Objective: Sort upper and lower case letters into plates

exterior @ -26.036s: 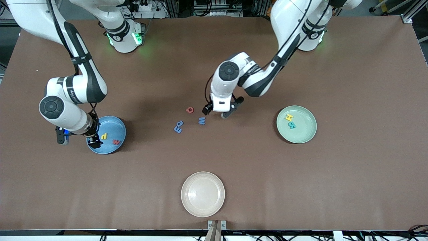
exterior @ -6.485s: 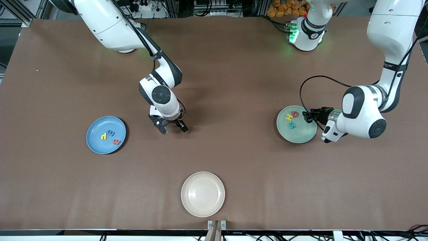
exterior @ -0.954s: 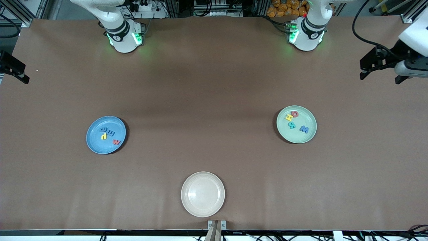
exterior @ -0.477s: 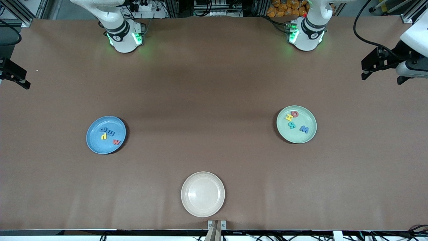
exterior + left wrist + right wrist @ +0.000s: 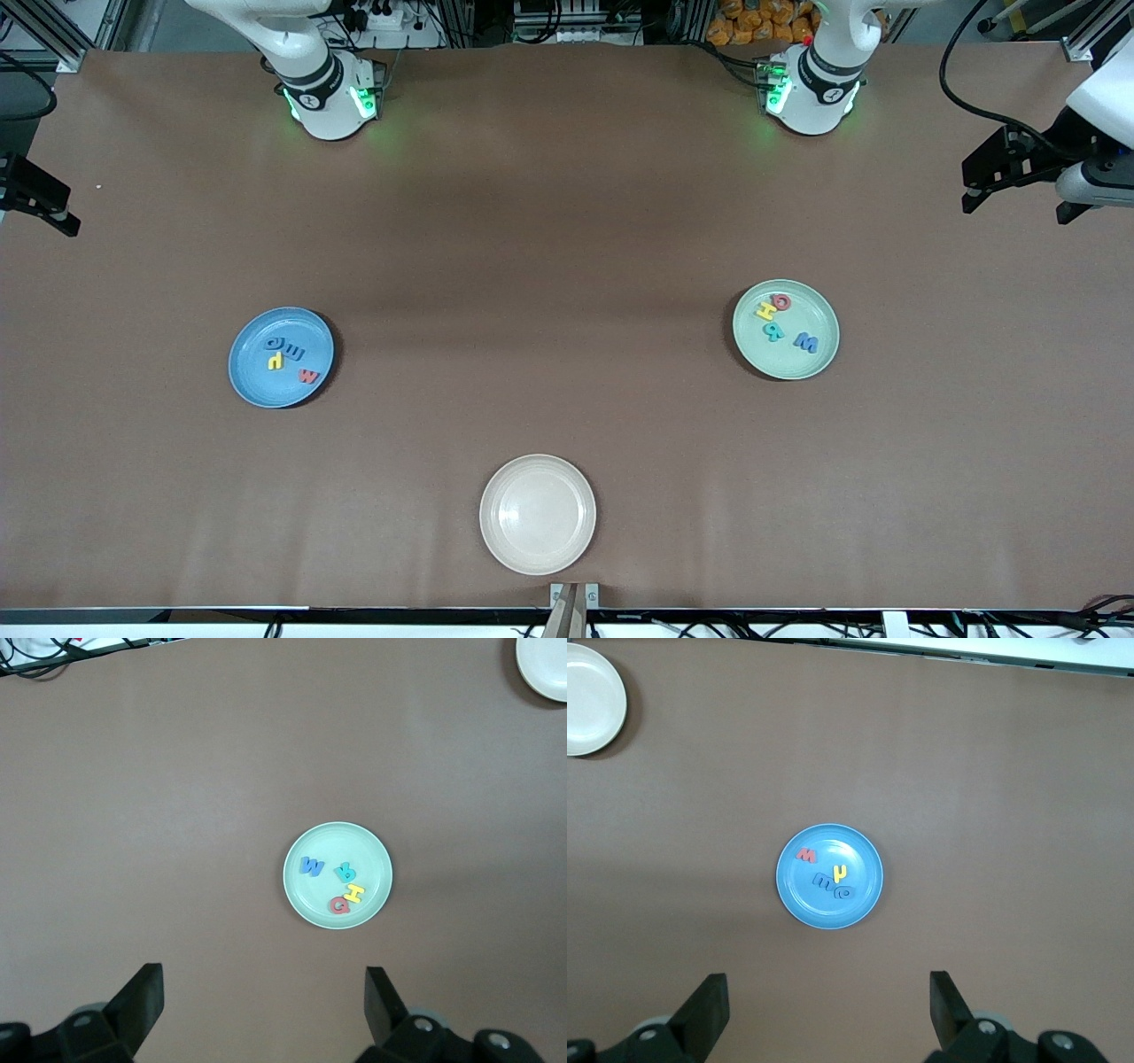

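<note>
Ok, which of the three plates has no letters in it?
The cream plate, nearest the front camera. The blue plate and green plate each hold four letters.

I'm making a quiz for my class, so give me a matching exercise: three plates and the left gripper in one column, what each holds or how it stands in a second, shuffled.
Column one:
1. blue plate
2. mint green plate
3. cream plate
4. left gripper

Column two:
A. jaws open, high over the table
B. red w, yellow p, two blue letters
C. nothing in it
D. yellow H, red Q, teal letter, blue W

Pairs: 1-B, 2-D, 3-C, 4-A
</note>
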Controlling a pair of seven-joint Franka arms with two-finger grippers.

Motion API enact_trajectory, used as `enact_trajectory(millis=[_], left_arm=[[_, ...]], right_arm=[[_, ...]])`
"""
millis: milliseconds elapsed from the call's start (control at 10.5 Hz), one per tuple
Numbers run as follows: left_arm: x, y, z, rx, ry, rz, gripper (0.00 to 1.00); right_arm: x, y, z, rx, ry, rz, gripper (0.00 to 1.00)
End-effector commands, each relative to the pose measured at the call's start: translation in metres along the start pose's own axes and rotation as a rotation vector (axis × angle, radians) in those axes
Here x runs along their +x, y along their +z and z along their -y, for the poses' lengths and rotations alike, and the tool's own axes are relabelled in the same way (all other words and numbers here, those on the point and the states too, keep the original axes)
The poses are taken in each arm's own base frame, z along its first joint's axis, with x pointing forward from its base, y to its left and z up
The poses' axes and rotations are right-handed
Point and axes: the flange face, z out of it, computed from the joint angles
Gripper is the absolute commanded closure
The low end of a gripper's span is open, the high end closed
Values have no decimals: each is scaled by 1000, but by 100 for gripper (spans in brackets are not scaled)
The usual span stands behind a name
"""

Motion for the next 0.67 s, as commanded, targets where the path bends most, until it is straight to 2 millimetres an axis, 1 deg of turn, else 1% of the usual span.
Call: enact_trajectory(millis=[0, 191, 381, 572], left_arm=[[0, -3, 2, 17, 16, -11, 0], [0, -3, 2, 17, 15, -11, 0], [-1, -3, 3, 14, 11, -11, 0], [0, -2, 4, 13, 11, -8, 0]], right_arm=[[-2, -1, -1, -14, -8, -3, 0], [-1, 0, -2, -14, -5, -4, 0], [1, 6, -5, -13, -1, 9, 0], [1, 7, -6, -13, -2, 10, 0]])
